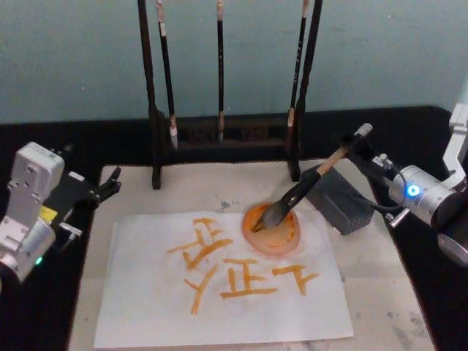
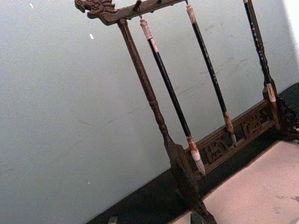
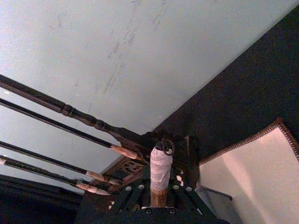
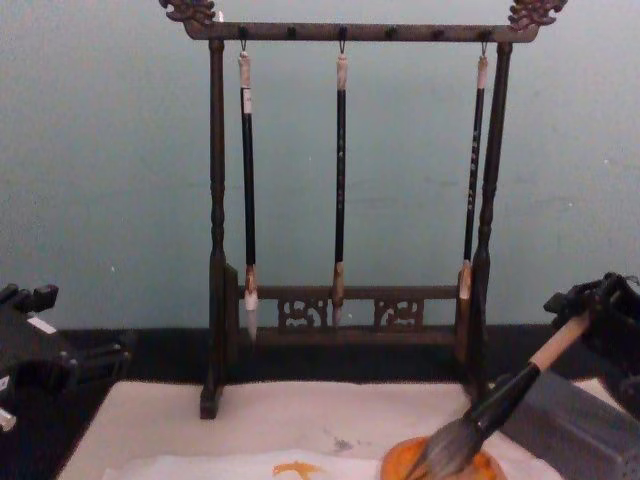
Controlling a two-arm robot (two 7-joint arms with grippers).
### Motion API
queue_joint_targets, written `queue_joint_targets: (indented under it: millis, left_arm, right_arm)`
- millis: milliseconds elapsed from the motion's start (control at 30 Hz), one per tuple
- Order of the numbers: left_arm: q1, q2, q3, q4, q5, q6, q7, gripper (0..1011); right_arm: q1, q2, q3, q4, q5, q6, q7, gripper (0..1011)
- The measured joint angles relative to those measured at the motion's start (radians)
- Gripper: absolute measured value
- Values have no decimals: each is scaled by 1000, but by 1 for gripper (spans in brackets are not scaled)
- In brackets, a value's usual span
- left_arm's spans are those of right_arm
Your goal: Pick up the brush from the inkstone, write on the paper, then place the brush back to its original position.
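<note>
The brush (image 1: 303,189) slants down to the left, its bushy tip resting in a round orange ink dish (image 1: 281,238). My right gripper (image 1: 353,148) is shut on the pale upper handle (image 3: 160,173), and it also appears at the chest view's right edge (image 4: 600,305). Just below the handle sits a dark grey rectangular block (image 1: 342,202), apparently the inkstone. The white paper (image 1: 146,307) carries several orange brush characters (image 1: 245,281). My left gripper (image 1: 102,189) is parked open at the left, off the mat.
A dark wooden brush stand (image 1: 223,139) at the back holds three thin black-handled brushes (image 4: 340,180). A cream mat (image 1: 380,292) lies under the paper. Black table surface (image 1: 44,314) borders the mat on both sides.
</note>
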Motion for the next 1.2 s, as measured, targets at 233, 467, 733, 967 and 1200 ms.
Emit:
queue_joint_targets:
  millis: [233,467,733,967,1200]
  left_arm:
    - [0,0,0,0,0,0,0,1010]
    - [0,0,0,0,0,0,0,1010]
    - [0,0,0,0,0,0,0,1010]
    - [0,0,0,0,0,0,0,1010]
    - [0,0,0,0,0,0,0,1010]
  right_arm:
    - [5,5,-12,9,13,-7,-7,168]
    - [11,10,-27,19,25,-18,-12,168]
    - [13,12,-33,21,25,-26,-15,168]
    - [13,11,-31,20,25,-24,-14,168]
    - [12,11,-29,20,24,-23,-13,313]
